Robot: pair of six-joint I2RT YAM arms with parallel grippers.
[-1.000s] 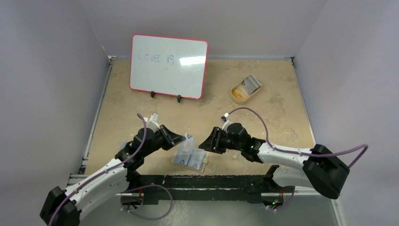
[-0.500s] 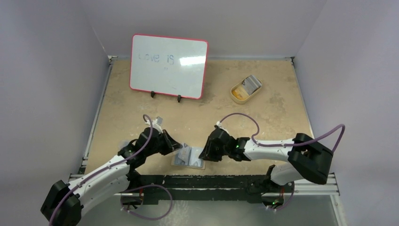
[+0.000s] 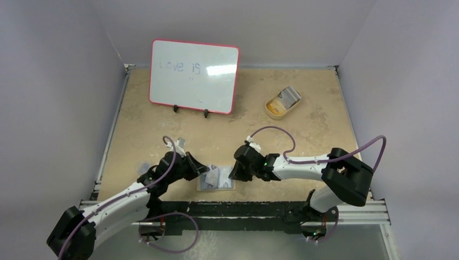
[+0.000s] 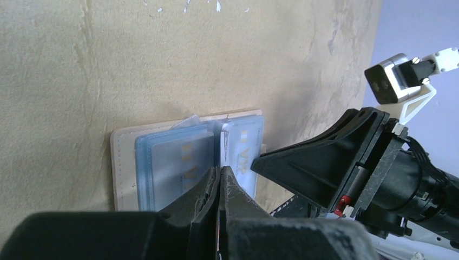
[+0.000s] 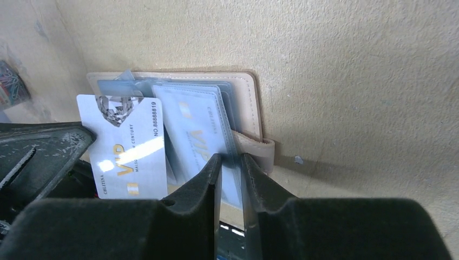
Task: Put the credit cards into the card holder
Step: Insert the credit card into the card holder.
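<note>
Down at the near edge of the worktop (image 3: 303, 135) the card holder (image 3: 218, 179) lies open and flat, tan cover down and its bluish clear pockets facing up, right between the two arms. The left fingers (image 4: 219, 181) are pressed together on a silver credit card (image 5: 127, 146). From their own camera it shows only as a thin pale edge standing over the fold of the holder. From the other wrist you can see its face, with a diamond picture, gold "VIP" lettering and a number. That card sits over the left half of the holder, its far corner against the pockets there; I can't tell if it has gone into one. The right fingers (image 5: 216, 165) have only a narrow gap between them and pinch the outer edge of the right-hand pocket sleeve, just beside the snap tab (image 5: 260, 149) that sticks out from the cover. Another VIP card (image 5: 200, 135) already shows through that sleeve. Well back on the worktop a red-rimmed whiteboard (image 3: 194, 76) stands propped up, and off to the right lies a tan oval dish (image 3: 276, 108).
</note>
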